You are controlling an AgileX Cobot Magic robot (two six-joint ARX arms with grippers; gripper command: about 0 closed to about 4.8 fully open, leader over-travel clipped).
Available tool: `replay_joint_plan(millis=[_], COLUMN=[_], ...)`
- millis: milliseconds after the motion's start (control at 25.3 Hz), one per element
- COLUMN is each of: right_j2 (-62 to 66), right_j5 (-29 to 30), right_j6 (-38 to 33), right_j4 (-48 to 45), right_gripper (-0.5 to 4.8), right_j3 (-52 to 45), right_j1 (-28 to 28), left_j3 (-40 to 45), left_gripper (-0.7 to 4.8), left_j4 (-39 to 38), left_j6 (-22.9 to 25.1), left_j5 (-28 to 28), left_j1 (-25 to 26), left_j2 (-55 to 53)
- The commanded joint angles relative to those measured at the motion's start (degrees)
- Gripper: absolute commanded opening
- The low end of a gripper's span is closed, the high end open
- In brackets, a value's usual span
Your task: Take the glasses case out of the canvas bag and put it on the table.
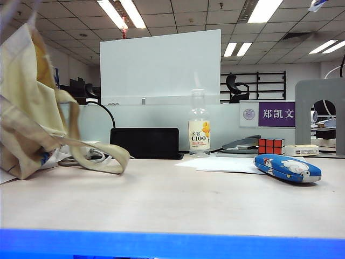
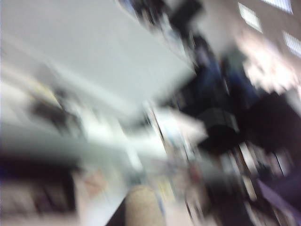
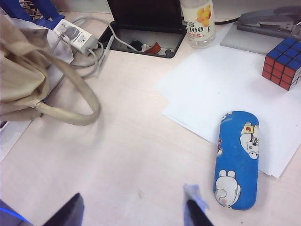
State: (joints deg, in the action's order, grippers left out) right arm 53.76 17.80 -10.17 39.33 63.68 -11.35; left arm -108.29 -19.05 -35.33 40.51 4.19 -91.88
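Right wrist view looks down on the glasses case [image 3: 236, 160], lying flat on the table [image 3: 122, 155] with its far end on white paper sheets [image 3: 221, 84], while the right pincer [image 3: 131, 212] hangs above the table beside it, jaws apart and empty. Exterior view shows the canvas bag [image 1: 27, 102] lifted at the left, well apart from the case. Left wrist view is badly blurred, but the left pincer's tip shows at the bottom there; it reads as closed together.

Bright ceiling light panels [image 1: 123, 13] overhead light everything evenly; my left wrist view is smeared with motion blur, the others stay sharp.
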Motion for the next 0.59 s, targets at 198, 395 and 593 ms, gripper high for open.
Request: replay_joint_plan(millis=[198, 395, 593], right_j2=[-9.09, -19.82, -33.38], right_j5=[-1.57, -2.84, -6.03], right_j6=[1.38, -0.35, -2.05], right_j4=[-6.19, -7.1, -5.07], right_gripper=[1.73, 1.34, 1.33], right_j3=[-6.21, -14.97, -23.17], right_j1=[-2.89, -2.93, -2.84], left_j3=[4.28, 11.41, 19.28], left_gripper=[0.57, 0.57, 0.56], left_j4=[-28.44, -15.58, -6.29], left_j6=[28.72, 24.5, 20.41], left_j5=[-15.82, -18.99, -20.39], left_j1=[-18.62, -23.69, -23.61], left_j2=[1.68, 4.2, 4.39])
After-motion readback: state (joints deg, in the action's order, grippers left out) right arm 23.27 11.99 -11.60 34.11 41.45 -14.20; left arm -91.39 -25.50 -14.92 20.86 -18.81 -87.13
